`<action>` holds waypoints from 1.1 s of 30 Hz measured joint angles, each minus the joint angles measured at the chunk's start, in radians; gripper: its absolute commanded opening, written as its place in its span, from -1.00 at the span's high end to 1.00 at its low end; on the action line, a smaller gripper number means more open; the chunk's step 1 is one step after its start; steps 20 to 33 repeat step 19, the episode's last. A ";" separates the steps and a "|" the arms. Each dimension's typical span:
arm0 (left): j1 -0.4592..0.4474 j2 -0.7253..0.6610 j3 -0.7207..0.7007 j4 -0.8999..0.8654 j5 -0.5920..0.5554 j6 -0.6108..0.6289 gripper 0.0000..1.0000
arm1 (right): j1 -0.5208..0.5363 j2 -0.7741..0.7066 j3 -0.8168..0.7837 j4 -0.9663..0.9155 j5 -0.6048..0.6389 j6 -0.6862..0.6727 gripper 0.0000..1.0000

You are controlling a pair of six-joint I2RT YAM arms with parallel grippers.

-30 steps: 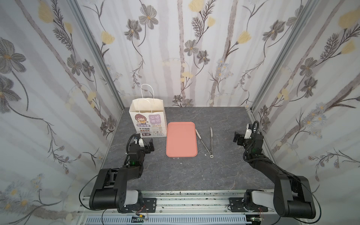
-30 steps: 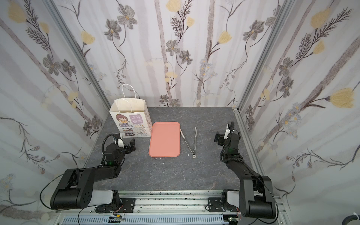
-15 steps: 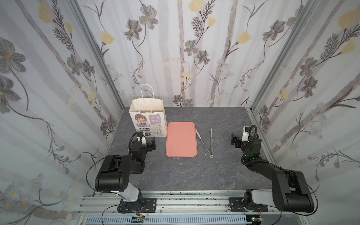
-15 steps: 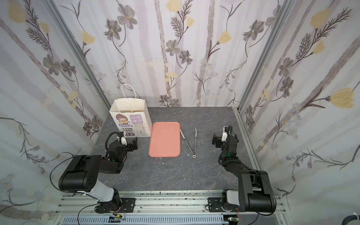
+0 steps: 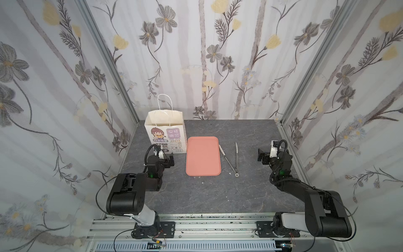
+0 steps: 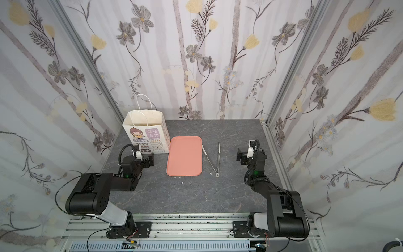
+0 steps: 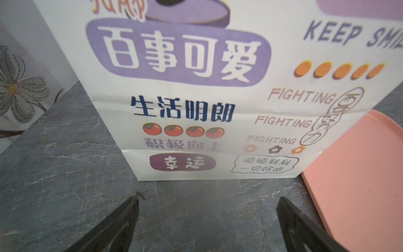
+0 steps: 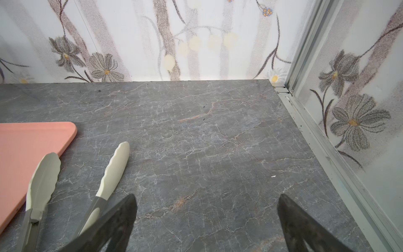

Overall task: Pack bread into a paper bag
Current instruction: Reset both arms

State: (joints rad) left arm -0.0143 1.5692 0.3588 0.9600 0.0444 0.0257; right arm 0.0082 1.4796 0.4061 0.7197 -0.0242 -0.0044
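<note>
The paper bag (image 5: pixel 165 133) stands upright with its mouth open at the left rear of the grey table (image 5: pixel 250 135), near the left wall; the left gripper (image 7: pixel 209 199) hangs low just in front of the bag's printed face, its jaws spread wide and holding nothing; a pink tray (image 5: pixel 202 156) lies flat just right of the bag; tongs (image 5: pixel 231 158) lie beside the tray's right edge, arms splayed, tips toward the back wall; further right, the right gripper (image 8: pixel 207 196) hovers over the table, likewise spread and holding nothing.
</note>
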 measured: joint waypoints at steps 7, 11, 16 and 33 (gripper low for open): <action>0.000 0.000 0.000 0.000 -0.007 0.000 -1.00 | 0.011 0.000 0.002 0.000 0.003 -0.006 -0.99; 0.000 0.000 0.000 0.000 -0.007 0.000 -1.00 | 0.012 0.000 0.002 0.000 0.008 -0.008 -0.99; 0.000 0.000 0.000 0.000 -0.007 0.000 -1.00 | 0.014 0.003 0.007 -0.006 0.015 -0.009 -0.99; 0.000 0.000 0.000 0.000 -0.007 0.000 -1.00 | 0.016 0.003 0.010 -0.007 0.016 -0.012 -0.99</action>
